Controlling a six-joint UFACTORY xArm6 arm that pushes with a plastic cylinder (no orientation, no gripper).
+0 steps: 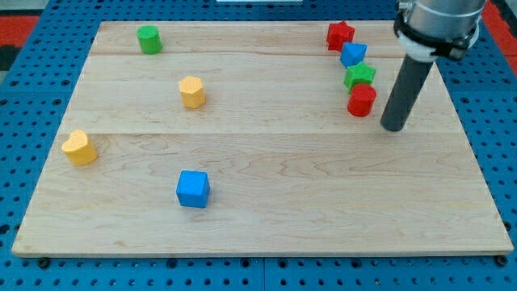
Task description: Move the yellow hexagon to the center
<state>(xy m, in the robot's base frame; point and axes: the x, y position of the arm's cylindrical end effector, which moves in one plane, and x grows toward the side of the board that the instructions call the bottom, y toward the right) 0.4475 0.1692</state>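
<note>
Wooden board (266, 234) on a blue perforated base (24, 267), with eight coloured blocks and one pushing rod. Nearest the view's bottom lies a blue cube (193, 188), left of the middle line and well apart from everything else. Farther up, at the view's left edge of the board, sits a yellow heart-shaped block (79, 147), also isolated.

Beyond these stands the yellow hexagon (192, 92), the block the task names. It rests upright in the upper left part of the board, above and to the left of the centre, with bare wood all round it; a push down and toward the view's right would, by judgement, carry it to the centre, and no block stands in that path.

At about the same depth on the view's right, my tip (393, 127) rests on the wood just beside a red cylinder (362, 100), on its right, apart from it. The rod has no jaws and grasps nothing; it can only push. It is well apart from the hexagon, so the task appears not yet begun.

Above the red cylinder a green star (359, 77), a blue block (353, 55) and a red star (340, 35) form a close column, neighbours touching or nearly so. At the view's top left stands a green cylinder (149, 39).
</note>
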